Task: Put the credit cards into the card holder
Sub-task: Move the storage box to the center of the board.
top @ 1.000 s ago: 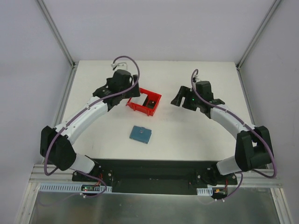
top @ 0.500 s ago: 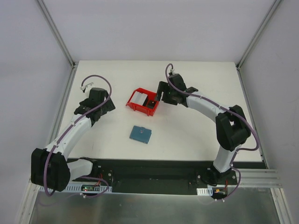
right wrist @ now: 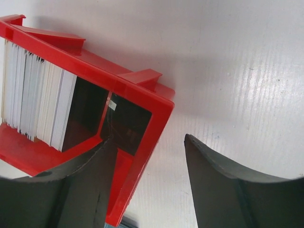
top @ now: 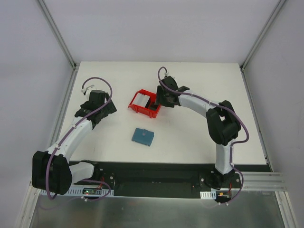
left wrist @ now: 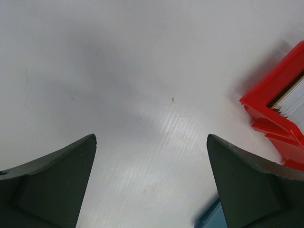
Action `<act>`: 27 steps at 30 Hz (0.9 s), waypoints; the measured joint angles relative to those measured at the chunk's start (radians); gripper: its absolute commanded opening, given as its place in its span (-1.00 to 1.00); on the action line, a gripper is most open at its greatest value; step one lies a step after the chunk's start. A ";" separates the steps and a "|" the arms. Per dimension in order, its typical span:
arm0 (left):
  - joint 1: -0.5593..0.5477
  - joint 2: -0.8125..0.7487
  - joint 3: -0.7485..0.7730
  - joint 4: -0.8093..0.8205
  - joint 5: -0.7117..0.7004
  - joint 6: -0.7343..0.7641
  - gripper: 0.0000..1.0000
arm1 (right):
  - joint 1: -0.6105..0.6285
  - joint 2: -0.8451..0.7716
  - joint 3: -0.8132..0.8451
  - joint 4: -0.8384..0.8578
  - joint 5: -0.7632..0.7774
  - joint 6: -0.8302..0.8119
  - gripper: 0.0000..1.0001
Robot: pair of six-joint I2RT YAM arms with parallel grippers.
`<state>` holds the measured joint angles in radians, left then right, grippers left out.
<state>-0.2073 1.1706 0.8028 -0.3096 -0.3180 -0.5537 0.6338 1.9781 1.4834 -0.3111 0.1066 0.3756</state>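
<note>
The credit cards [top: 141, 99] stand on edge as a pale stack in the left part of a red bin [top: 153, 110]; they also show in the right wrist view [right wrist: 33, 99]. The bin's right part looks dark; I cannot tell if a dark card stands there. The card holder [top: 142, 137] is a closed teal wallet lying flat in front of the bin; its corner shows in the left wrist view [left wrist: 211, 219]. My right gripper [top: 159, 99] [right wrist: 149, 142] is open, straddling the bin's right wall [right wrist: 147, 128], one finger inside. My left gripper [top: 107, 111] [left wrist: 152, 137] is open and empty over bare table, left of the bin.
The red bin's corner [left wrist: 280, 118] shows at the right edge of the left wrist view. White table [top: 199, 137] is bounded by grey walls and metal frame posts at the back corners. The arm bases sit on a black plate at the near edge.
The left arm drew back from the bin to the left, then stayed still. The right gripper moved a little left from just right of the bin onto the bin's right wall.
</note>
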 measured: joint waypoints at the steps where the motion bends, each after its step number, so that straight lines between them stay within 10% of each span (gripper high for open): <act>1: 0.000 0.000 0.000 0.001 0.002 0.003 0.98 | 0.000 0.003 0.002 -0.002 0.003 -0.002 0.17; 27: 0.013 0.008 -0.022 0.040 0.062 0.023 0.98 | -0.001 0.005 0.004 -0.016 0.038 -0.078 -0.37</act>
<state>-0.1940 1.1782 0.7807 -0.2691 -0.2558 -0.5304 0.6327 1.9831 1.4872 -0.3267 0.1444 0.2977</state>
